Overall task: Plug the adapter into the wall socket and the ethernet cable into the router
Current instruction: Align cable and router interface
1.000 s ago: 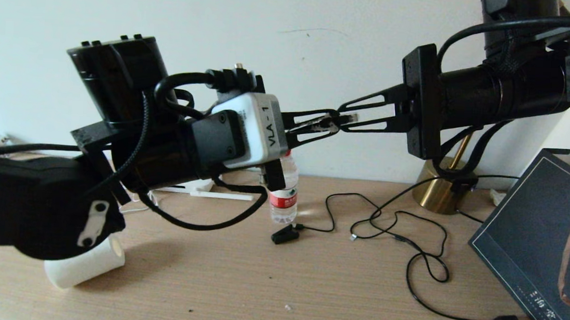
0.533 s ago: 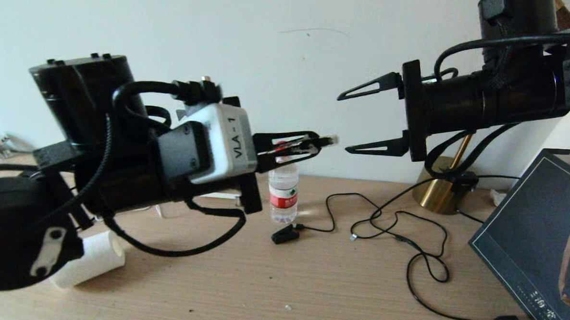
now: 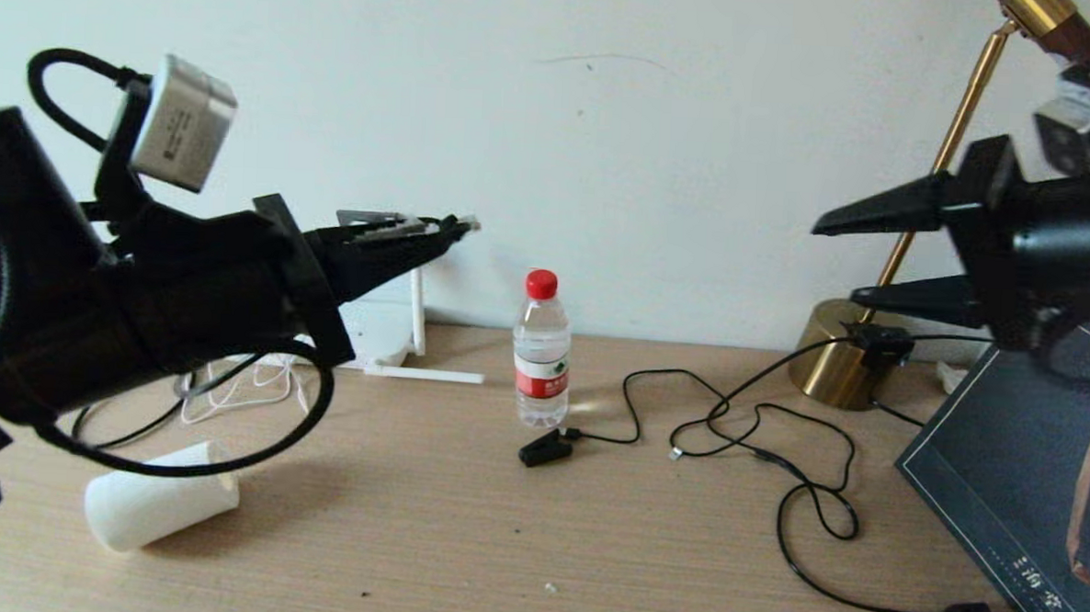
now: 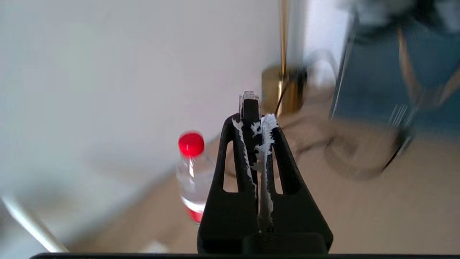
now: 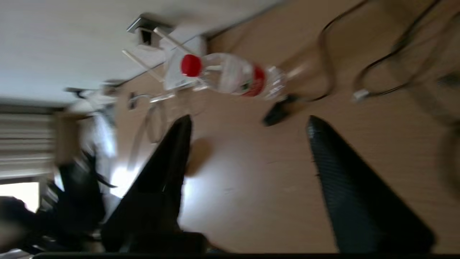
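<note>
The ethernet cable's clear connector point(image 3: 465, 222) is held level above the desk point(image 3: 535, 545), clamped in the left hand point(image 3: 438, 232); the white router point(image 3: 380, 331) is seen against the wall.

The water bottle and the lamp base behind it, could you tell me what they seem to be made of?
The water bottle looks like clear thin plastic: see-through body, red screw cap, printed label. The lamp base looks like brass-toned metal with a satin sheen, though it could be plated.
</note>
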